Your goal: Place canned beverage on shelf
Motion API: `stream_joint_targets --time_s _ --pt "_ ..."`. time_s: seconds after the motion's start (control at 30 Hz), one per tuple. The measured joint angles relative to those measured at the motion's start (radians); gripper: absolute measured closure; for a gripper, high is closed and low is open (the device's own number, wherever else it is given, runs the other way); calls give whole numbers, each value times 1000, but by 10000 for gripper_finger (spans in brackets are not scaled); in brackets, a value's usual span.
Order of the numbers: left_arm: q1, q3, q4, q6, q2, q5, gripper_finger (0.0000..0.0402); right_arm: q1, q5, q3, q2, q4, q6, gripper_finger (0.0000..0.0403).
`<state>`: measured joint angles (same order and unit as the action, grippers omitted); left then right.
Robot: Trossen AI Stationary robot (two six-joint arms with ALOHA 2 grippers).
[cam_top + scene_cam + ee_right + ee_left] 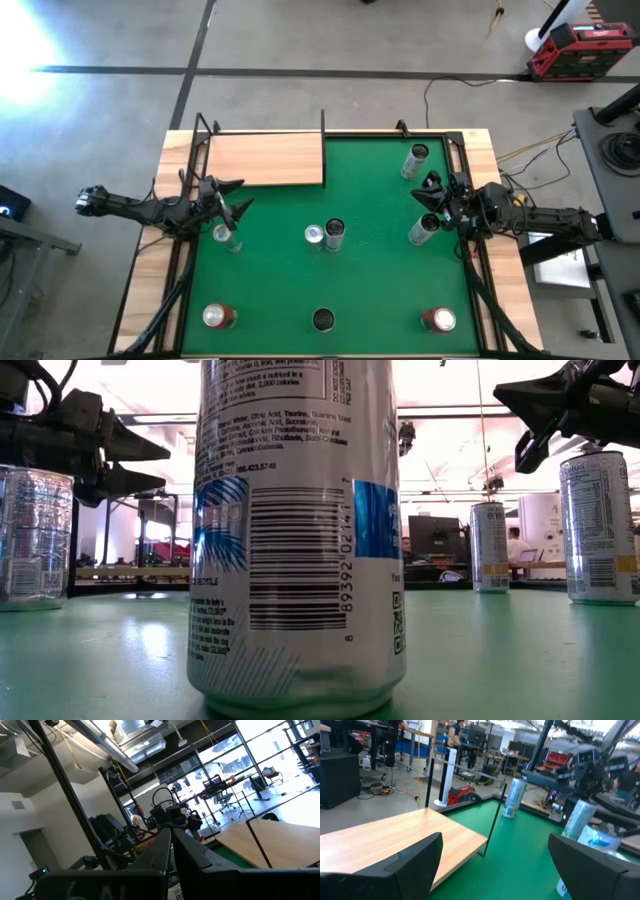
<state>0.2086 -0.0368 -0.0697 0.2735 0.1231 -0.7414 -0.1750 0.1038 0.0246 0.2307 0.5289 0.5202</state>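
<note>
Canned beverage wise, there are a bunch of cans standing on the green mat [370, 200], and the one nearest the action is a silver can [227, 236] on the left side, upright, sitting just beside the left gripper [232, 198]. That gripper hovers above the mat with its fingers spread fairly wide and nothing between them, the can is next to it, not in it. The shelf [264, 158], a light-wood board with thin black rods at its edges, lies flat at the mat's far left corner, bare on top, just beyond the left gripper. Two more cans [325, 235] stand touching or nearly so in the middle of the mat, and one tall can [297, 530] fills the middle of the low view. The right gripper [430, 192] is over on the right side, fingers pressed together with nothing in them, with a silver can [423, 230] close beside it and another [415, 160] farther back.
</note>
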Motion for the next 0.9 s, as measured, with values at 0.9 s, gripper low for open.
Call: stream_joint_targets --time_s 0.9 --pt "-1 -206 -58 -295 68 -165 54 0 0 0 0 0 0 390"
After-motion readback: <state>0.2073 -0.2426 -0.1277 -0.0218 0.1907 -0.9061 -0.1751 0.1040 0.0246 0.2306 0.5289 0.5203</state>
